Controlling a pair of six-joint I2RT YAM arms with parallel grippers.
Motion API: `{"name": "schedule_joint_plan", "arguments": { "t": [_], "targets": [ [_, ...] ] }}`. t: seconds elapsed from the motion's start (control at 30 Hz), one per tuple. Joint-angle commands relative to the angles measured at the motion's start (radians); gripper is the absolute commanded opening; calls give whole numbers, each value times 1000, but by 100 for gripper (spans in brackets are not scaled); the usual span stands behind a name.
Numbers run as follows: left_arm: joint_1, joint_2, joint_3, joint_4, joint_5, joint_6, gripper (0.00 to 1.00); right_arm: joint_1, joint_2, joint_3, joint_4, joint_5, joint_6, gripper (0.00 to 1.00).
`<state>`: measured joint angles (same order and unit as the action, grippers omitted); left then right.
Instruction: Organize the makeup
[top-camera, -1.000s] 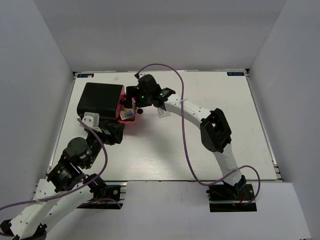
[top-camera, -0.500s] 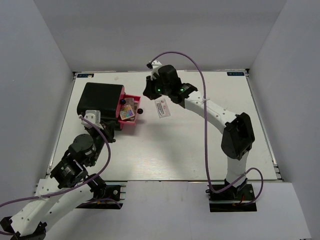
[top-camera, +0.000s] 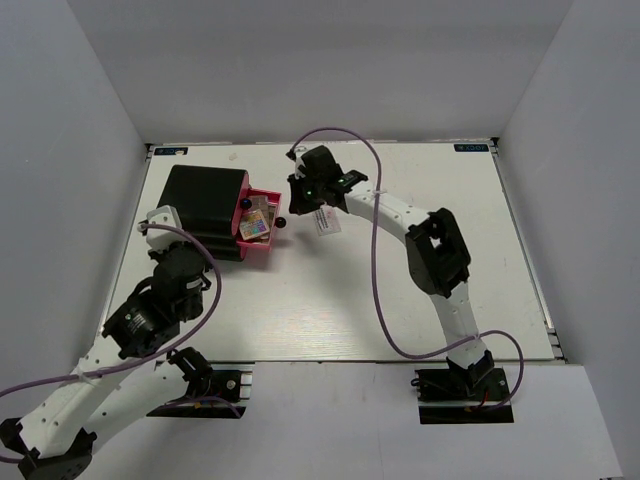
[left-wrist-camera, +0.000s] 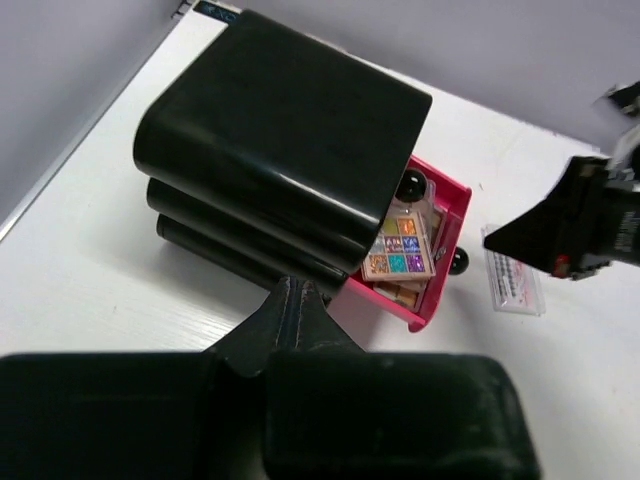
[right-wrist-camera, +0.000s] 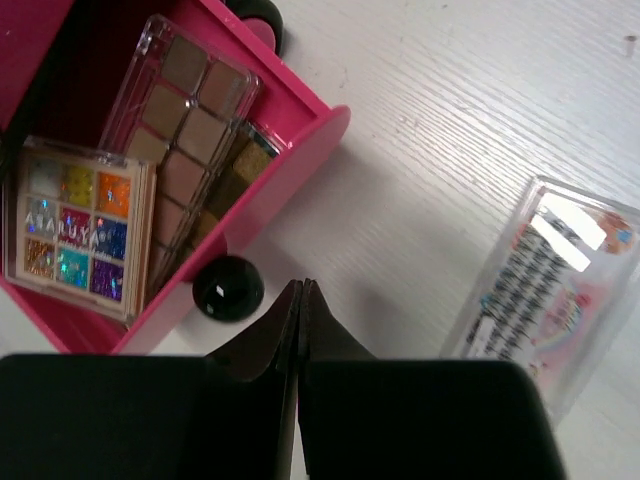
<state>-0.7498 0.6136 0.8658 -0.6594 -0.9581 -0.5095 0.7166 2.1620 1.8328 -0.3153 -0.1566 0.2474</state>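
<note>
Because the left arm reaches in from the near edge, its left gripper (left-wrist-camera: 293, 292) comes first: the jaws are pressed together with nothing between them, and the tips are held high at the near side of the black case (left-wrist-camera: 280, 140), away from the pink drawer (left-wrist-camera: 440, 285); whether they touch the case I cannot tell. My guess is that a closed, empty gripper parked there is meant to steady the case rather than to pick anything up. Beyond it, the drawer stands pulled out from the case's right side, which leaves its contents open from above. Inside, the square multicoloured palette (right-wrist-camera: 75, 225) lies face up on top, partly covering a long brown-toned palette (right-wrist-camera: 185, 120), and a second palette (right-wrist-camera: 240, 160) with gold shades shows along the drawer's front wall, so the flat pieces are stacked to fit the narrow tray. No lipstick tubes can be made out. A round black knob (right-wrist-camera: 228, 288) sticks out from the drawer front. Just past that, the white-pink packet (right-wrist-camera: 545, 290) lies flat on the white table (top-camera: 400, 300), near the drawer but apart from it, so it looks like the one item not yet stored. Farthest out, the right gripper (right-wrist-camera: 300, 295) hovers over the bare strip between knob and packet, jaws closed flat against each other and empty. It would have to open before it could take the packet, and as it stands it seems better suited to a push.
</note>
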Motion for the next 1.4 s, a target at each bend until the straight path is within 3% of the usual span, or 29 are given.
{"name": "schedule_joint_plan", "arguments": {
  "t": [0.0, 0.1, 0.3, 0.87, 1.37],
  "targets": [
    [1, -5, 32, -22, -42, 8, 0, 9, 65, 140, -31, -20, 23, 0],
    [1, 14, -10, 18, 47, 57, 0, 6, 114, 195, -42, -29, 32, 0],
    [1, 44, -47, 66, 87, 94, 5, 4, 142, 201, 2, -78, 35, 0],
    [1, -11, -90, 90, 117, 101, 16, 6, 255, 353, 90, -277, 82, 0],
    [1, -34, -99, 104, 131, 108, 20, 17, 312, 379, 225, -445, 150, 0]
  ]
}}
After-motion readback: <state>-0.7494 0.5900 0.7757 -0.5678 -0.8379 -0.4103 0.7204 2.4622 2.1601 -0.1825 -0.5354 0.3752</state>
